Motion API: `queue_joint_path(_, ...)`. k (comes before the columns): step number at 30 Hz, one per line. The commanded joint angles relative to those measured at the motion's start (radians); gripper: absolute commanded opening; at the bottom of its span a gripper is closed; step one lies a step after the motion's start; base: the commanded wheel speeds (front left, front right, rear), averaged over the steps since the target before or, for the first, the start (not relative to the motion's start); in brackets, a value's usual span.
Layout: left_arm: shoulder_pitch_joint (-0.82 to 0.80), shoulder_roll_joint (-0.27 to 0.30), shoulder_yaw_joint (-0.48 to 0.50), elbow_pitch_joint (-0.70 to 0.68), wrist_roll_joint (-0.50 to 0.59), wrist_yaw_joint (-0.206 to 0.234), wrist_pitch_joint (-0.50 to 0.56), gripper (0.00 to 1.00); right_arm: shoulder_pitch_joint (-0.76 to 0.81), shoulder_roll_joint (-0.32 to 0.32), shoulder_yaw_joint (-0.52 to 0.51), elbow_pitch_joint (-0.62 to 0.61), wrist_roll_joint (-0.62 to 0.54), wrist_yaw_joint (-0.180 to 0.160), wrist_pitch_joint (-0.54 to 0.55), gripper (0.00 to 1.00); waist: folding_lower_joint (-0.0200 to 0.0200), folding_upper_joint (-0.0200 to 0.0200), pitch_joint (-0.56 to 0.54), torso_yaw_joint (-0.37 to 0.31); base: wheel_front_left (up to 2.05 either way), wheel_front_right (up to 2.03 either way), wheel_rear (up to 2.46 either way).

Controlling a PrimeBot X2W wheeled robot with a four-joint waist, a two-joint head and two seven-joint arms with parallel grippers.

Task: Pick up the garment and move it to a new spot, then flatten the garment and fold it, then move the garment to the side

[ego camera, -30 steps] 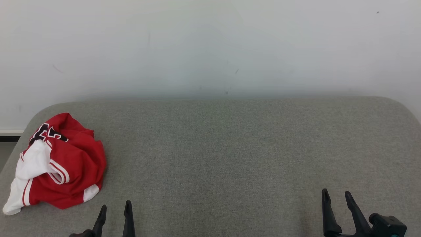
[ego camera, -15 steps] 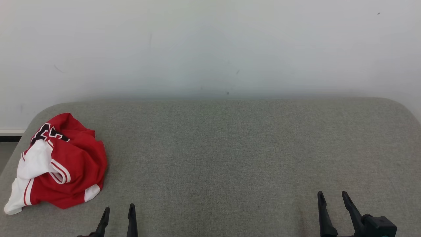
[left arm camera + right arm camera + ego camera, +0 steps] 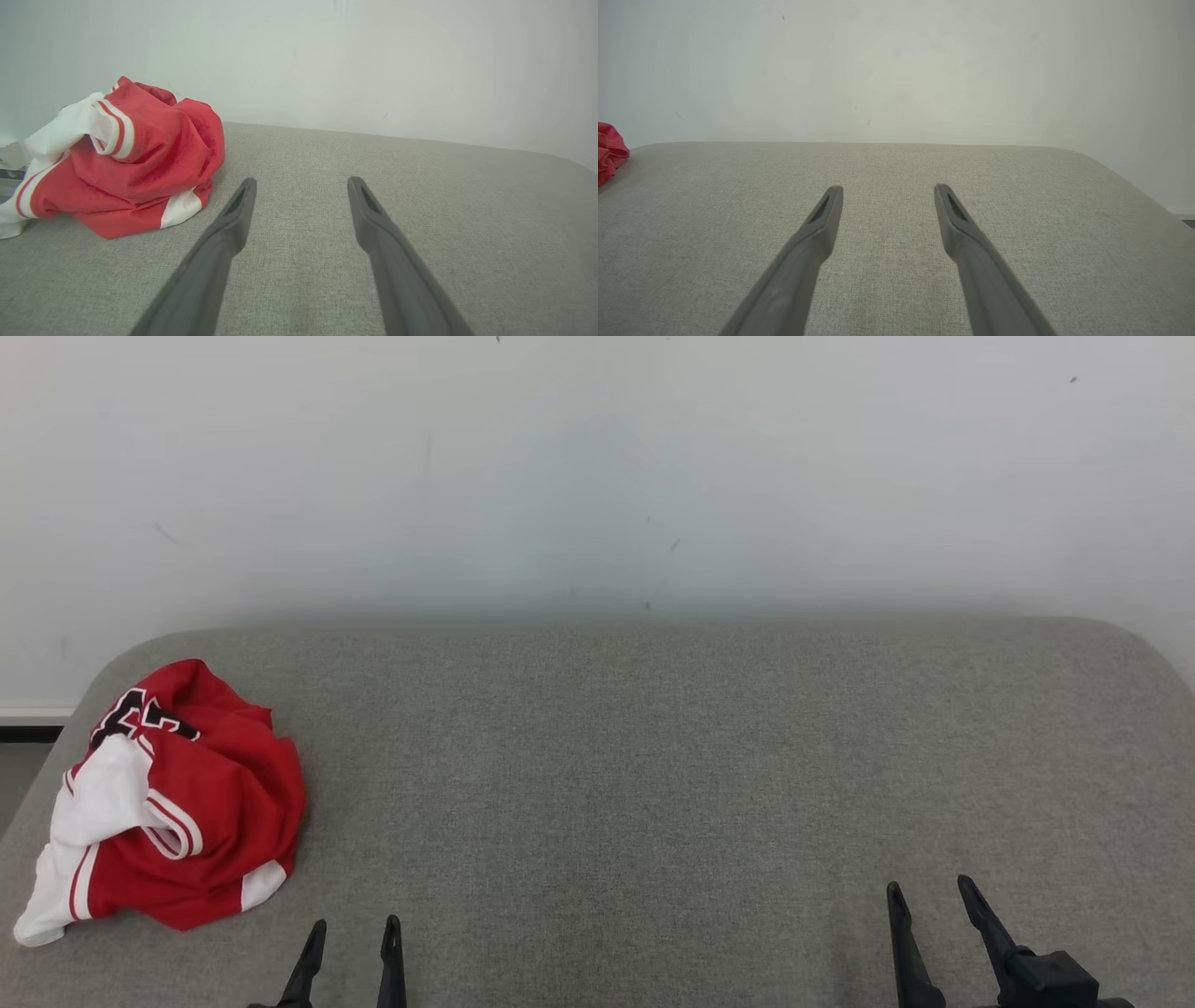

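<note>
with left gripper [image 3: 356, 922] and right gripper [image 3: 929, 883] wide and empty, could snag just one loose fold, dragging the bunched garment [image 3: 215, 784].

The head camera is looking down from high behind the left gripper [image 3: 355, 922] and right gripper [image 3: 929, 883] toward the wall [image 3: 597, 476] beyond. Each wrist camera is looking low along its own fingers [image 3: 226, 233]; all are sharing the garment [image 3: 215, 803] to their left
</note>
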Motion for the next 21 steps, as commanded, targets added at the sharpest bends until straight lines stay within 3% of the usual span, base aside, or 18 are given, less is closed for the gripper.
queue_joint_path(1, -0.002, 0.0, -0.004, 0.001, 0.018, 0.005, -0.009, 1.0, 0.005, -0.003, 0.002, -0.001, -0.021, -0.002, -0.007, 1.0, 0.0, 0.0, -0.001, 0.0, 0.0, 0.0, 0.0)
queue_joint_path(21, 0.0, 0.001, -0.009, 0.004, 0.028, 0.009, -0.012, 1.0, 0.01, -0.003, -0.002, -0.002, -0.047, -0.002, -0.01, 1.0, 0.0, 0.0, -0.008, 0.016, 0.0, 0.0, 0.0)
